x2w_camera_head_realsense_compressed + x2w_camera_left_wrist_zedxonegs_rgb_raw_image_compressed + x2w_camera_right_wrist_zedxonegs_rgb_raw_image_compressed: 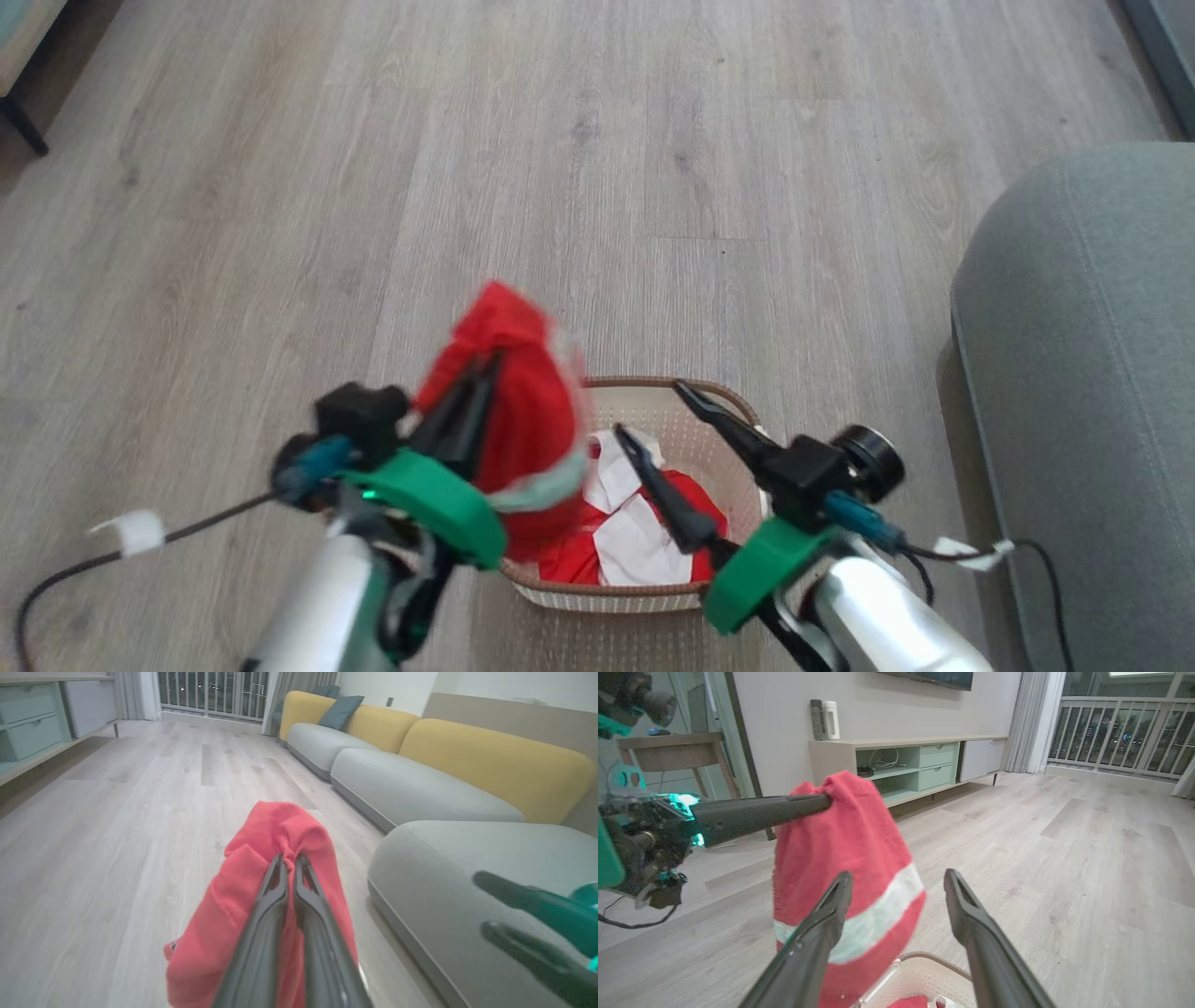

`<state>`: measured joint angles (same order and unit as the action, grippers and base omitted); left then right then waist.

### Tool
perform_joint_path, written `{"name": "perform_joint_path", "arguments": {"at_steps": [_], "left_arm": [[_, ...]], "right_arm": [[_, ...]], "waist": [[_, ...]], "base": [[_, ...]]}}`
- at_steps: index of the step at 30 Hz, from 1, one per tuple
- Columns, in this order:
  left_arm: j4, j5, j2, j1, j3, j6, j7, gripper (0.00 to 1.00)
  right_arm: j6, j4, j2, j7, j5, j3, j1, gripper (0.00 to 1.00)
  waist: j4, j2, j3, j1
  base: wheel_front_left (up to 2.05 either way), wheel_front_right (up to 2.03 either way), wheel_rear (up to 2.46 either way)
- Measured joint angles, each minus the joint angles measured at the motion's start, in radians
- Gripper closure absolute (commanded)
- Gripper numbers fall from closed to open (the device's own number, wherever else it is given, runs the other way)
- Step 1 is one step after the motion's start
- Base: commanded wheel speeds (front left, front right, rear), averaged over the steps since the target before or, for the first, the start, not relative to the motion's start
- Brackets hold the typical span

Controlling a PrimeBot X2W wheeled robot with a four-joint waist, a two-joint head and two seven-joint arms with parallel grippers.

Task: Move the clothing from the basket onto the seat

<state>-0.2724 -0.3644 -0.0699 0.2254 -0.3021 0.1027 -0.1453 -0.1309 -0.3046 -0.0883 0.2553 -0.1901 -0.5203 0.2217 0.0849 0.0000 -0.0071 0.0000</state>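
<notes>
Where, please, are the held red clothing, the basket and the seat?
clothing (840, 849), right wrist view, red part above white stripe
basket (616, 597), head view, near perforated wall
seat (444, 858), left wrist view, cushion top

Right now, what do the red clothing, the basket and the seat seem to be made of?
The clothing: soft matte fabric, likely knit; it bunches and drapes in folds. The basket: probably moulded plastic, cream, perforated walls, brown woven-look rim. The seat: matte grey-green upholstery cloth with stitched seams; fibre unclear.

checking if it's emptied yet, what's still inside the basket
Red and white fabric lies in the basket. The lifted clothing, shut in the left pincer, hides the basket's left side; the floor beneath the fabric is covered too.
</notes>
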Motion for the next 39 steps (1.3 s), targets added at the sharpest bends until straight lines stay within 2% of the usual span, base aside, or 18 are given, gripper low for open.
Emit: {"name": "perform_joint_path", "arguments": {"at_steps": [3,7,12,13,14,20,21,23,24,25,31,39], "left_arm": [[0.030,-0.016,0.007,0.008,-0.067,0.001,0.017,1.00],[0.073,-0.045,0.012,0.016,-0.160,0.009,0.039,1.00],[0.167,-0.133,0.013,0.023,-0.309,0.009,0.050,1.00],[0.176,-0.144,0.013,0.025,-0.329,0.009,0.058,1.00],[0.182,-0.155,0.013,0.026,-0.344,0.008,0.064,1.00],[0.172,-0.180,0.012,0.040,-0.356,-0.015,0.073,1.00],[0.165,-0.181,0.013,0.044,-0.352,-0.018,0.072,0.84],[0.142,-0.179,0.008,0.048,-0.349,-0.023,0.067,0.34],[0.130,-0.178,0.006,0.048,-0.346,-0.028,0.057,0.04],[0.119,-0.176,0.002,0.048,-0.343,-0.028,0.049,0.00],[0.052,-0.152,-0.010,0.048,-0.339,-0.038,-0.002,0.00],[0.003,-0.152,-0.006,0.047,-0.371,-0.024,-0.054,0.00]], "right_arm": [[0.000,-0.019,0.001,0.000,-0.026,-0.046,0.043,0.00],[0.000,-0.049,0.003,0.000,-0.031,-0.049,0.087,0.00],[0.000,-0.162,0.005,0.000,-0.040,-0.091,0.108,0.01],[0.000,-0.176,0.005,0.000,-0.055,-0.103,0.110,0.64],[0.000,-0.183,0.005,0.000,-0.069,-0.115,0.115,1.00],[0.000,-0.184,0.001,0.000,-0.145,-0.180,0.149,1.00],[0.000,-0.183,-0.003,0.000,-0.150,-0.180,0.151,1.00],[0.000,-0.181,-0.014,0.000,-0.156,-0.179,0.153,1.00],[0.000,-0.179,-0.020,0.000,-0.156,-0.176,0.153,1.00],[0.000,-0.177,-0.026,0.000,-0.156,-0.171,0.153,1.00],[0.000,-0.161,-0.084,0.000,-0.158,-0.111,0.153,1.00],[0.000,-0.131,-0.155,0.000,-0.142,0.021,0.126,1.00]], "waist": [[0.005,0.0000,0.001,0.0000],[0.011,0.0000,0.003,0.0000],[0.016,0.0000,0.002,0.0000],[0.016,0.0000,0.002,0.0000],[0.016,0.0000,0.002,0.0000],[-0.001,0.0000,0.006,0.0000],[-0.006,0.0000,0.007,0.0000],[-0.018,0.0000,0.008,0.0000],[-0.025,0.0000,0.010,0.0000],[-0.033,0.0000,0.011,0.0000],[-0.108,0.0000,0.020,0.0000],[-0.267,0.0000,0.036,0.0000]], "base": [[0.00,0.00,0.00],[0.00,0.00,0.00],[0.00,0.00,0.00],[0.00,0.00,0.00],[0.00,0.00,0.00],[0.00,0.00,0.00],[0.00,0.00,0.00],[0.00,0.00,0.00],[0.00,0.00,0.00],[0.00,0.00,0.00],[0.00,0.00,0.00],[0.00,0.00,0.00]]}}
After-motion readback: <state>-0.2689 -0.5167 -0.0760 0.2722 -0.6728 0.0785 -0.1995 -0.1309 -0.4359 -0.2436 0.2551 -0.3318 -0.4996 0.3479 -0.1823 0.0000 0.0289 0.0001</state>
